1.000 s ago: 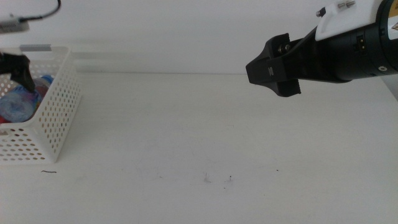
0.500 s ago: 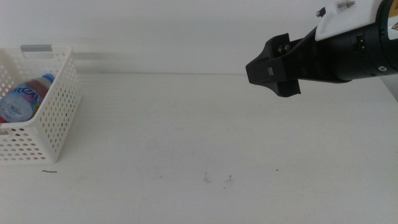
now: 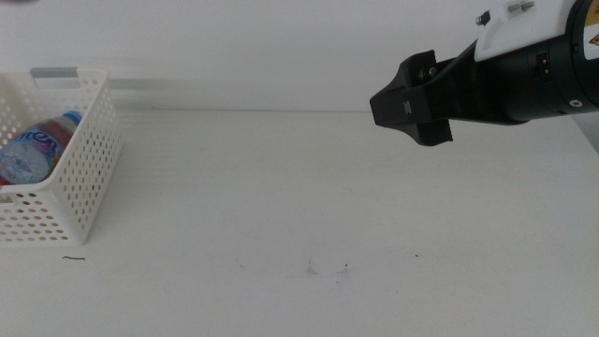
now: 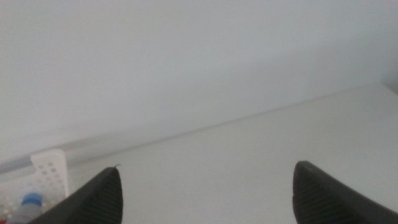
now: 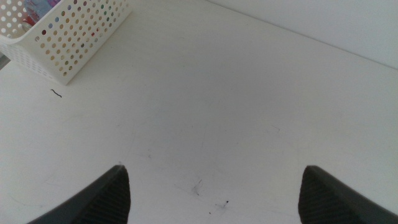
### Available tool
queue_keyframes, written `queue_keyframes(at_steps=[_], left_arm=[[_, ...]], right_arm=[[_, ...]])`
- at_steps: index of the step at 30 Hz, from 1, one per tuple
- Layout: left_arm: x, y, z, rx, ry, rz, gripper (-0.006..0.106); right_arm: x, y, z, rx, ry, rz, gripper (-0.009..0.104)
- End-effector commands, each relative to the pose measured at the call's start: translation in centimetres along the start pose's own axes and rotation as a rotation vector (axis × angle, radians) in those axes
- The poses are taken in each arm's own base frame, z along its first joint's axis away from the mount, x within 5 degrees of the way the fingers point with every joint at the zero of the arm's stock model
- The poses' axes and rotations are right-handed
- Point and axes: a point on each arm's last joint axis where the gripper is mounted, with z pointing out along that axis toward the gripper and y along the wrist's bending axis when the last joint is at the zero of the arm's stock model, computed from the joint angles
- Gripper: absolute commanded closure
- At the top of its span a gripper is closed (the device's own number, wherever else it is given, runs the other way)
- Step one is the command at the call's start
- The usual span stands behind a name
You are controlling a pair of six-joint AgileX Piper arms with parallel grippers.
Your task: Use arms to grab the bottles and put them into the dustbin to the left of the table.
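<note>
The dustbin (image 3: pixel 80 178) is a white perforated basket at the table's left edge. A clear water bottle (image 3: pixel 28 154) with a blue cap lies inside it. The left wrist view shows the dustbin's corner (image 4: pixel 53 171) and the blue cap (image 4: pixel 30 200). My left gripper (image 4: pixel 205 180) is outside the middle view, open and empty, high above the table (image 3: pixel 281 187). My right gripper (image 3: pixel 407 110) hangs above the table's right side. It is open (image 5: pixel 214 180) with nothing between its jaws. Coloured shapes show through the dustbin's holes (image 5: pixel 68 31) in the right wrist view.
A short dark thread (image 3: pixel 73 258) lies on the table just in front of the dustbin. A few tiny dark specks (image 3: pixel 342 270) mark the tabletop near the front middle. A plain white wall stands behind the table.
One second ago my left gripper was over the dustbin at the left edge; it has since risen out of the middle view. The water bottle stays in the dustbin. The right arm has not moved.
</note>
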Motion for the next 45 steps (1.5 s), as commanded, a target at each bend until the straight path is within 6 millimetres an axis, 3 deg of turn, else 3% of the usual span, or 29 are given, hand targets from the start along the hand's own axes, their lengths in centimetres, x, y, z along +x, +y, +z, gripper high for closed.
queue_keyframes(at_steps=[1, 9, 23, 30, 37, 45], left_arm=[[1.5, 0.0, -0.3, -0.012, -0.067, 0.009, 0.007], [6.5, 0.2, 0.8, -0.025, -0.031, 0.0, 0.007], [6.7, 0.3, 0.9, -0.042, -0.021, 0.024, 0.007], [6.7, 0.3, 0.9, -0.042, -0.021, 0.024, 0.007], [6.7, 0.3, 0.9, -0.042, -0.021, 0.024, 0.007], [6.8, 0.3, 0.9, -0.042, -0.02, 0.024, 0.007]], right_arm=[[-0.2, 0.0, -0.1, -0.002, -0.014, -0.009, 0.004], [-0.2, 0.0, -0.1, -0.002, -0.014, -0.009, 0.004], [-0.2, 0.0, -0.1, -0.002, -0.014, -0.009, 0.004], [1.0, -0.5, -0.7, -0.004, -0.04, -0.002, 0.004], [2.5, -4.0, -1.4, 0.048, -0.242, 0.087, 0.004], [7.9, -8.2, -4.3, 0.184, -0.458, 0.237, 0.004]])
